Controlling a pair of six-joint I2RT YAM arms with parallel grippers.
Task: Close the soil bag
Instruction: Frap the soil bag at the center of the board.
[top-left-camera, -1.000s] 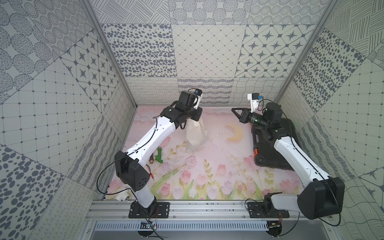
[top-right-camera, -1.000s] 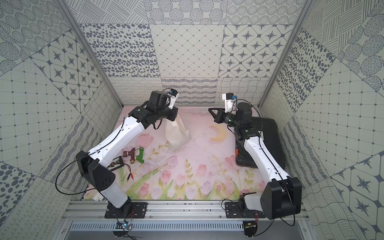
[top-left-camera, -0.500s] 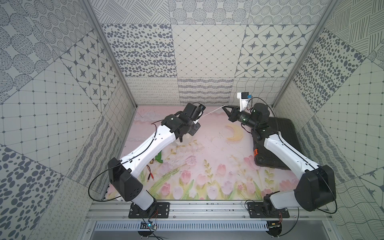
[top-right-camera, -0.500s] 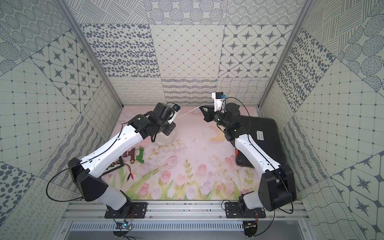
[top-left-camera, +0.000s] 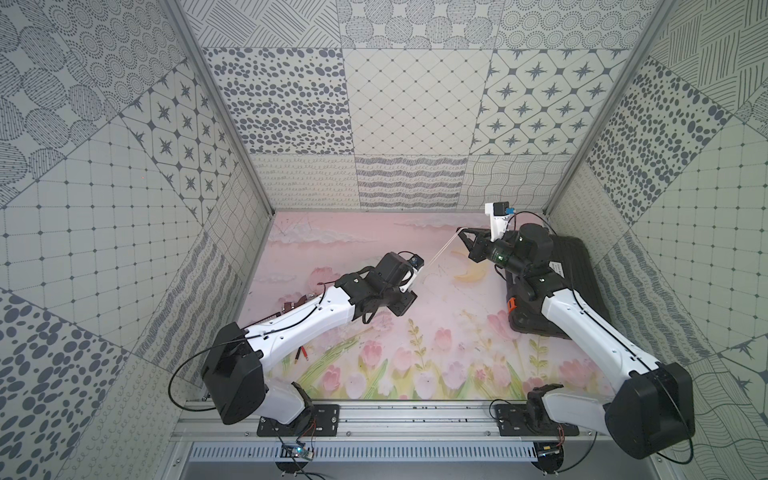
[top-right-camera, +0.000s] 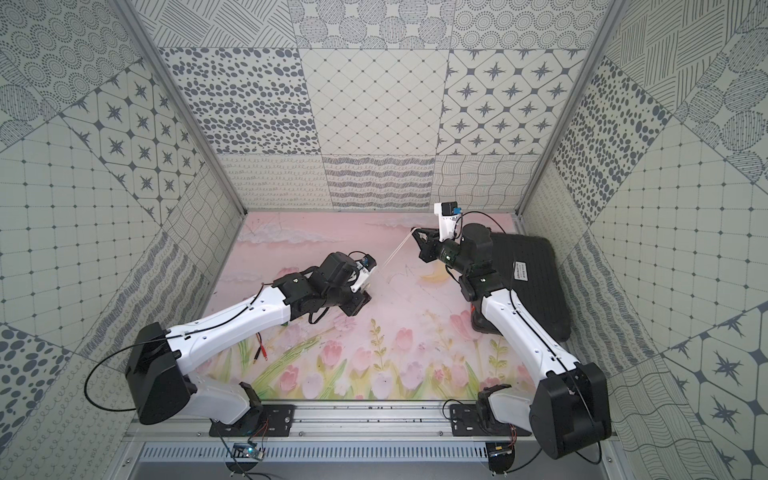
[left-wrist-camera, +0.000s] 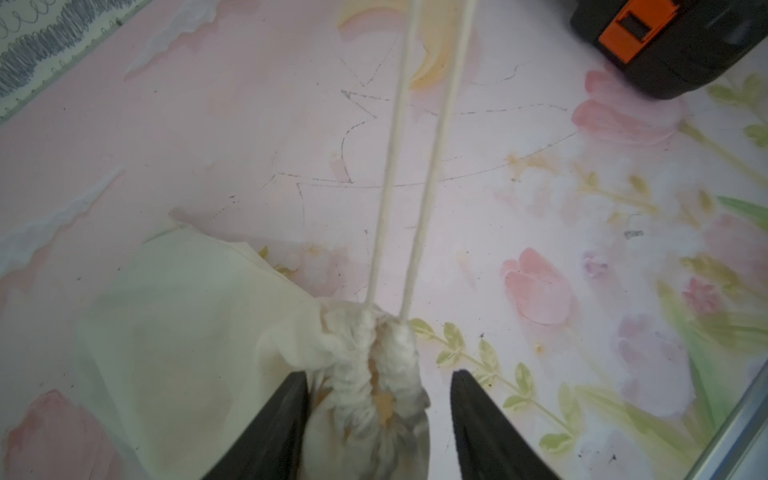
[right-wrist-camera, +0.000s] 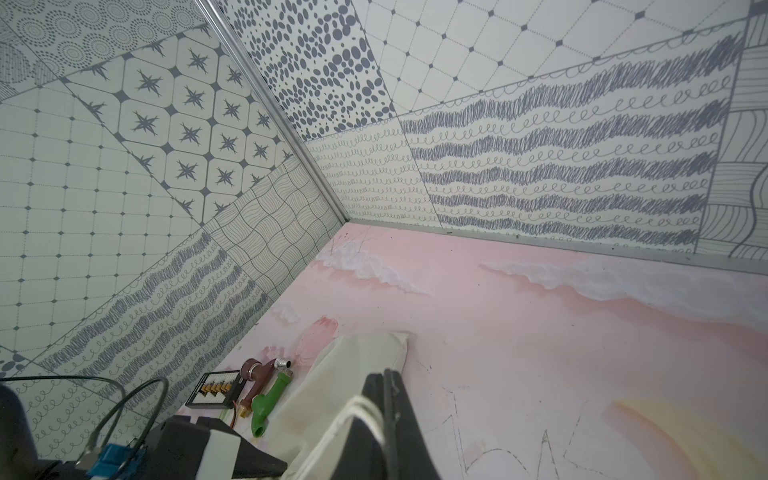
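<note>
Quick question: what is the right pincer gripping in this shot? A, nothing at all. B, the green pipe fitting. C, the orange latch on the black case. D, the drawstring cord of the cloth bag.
D: the right pincer is shut on the drawstring cord, whose two strands run taut from it to the gathered neck of the soil bag.

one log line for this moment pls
left hand: open around gathered neck | right hand: shut on cord, taut | soil bag: mouth cinched nearly shut
</note>
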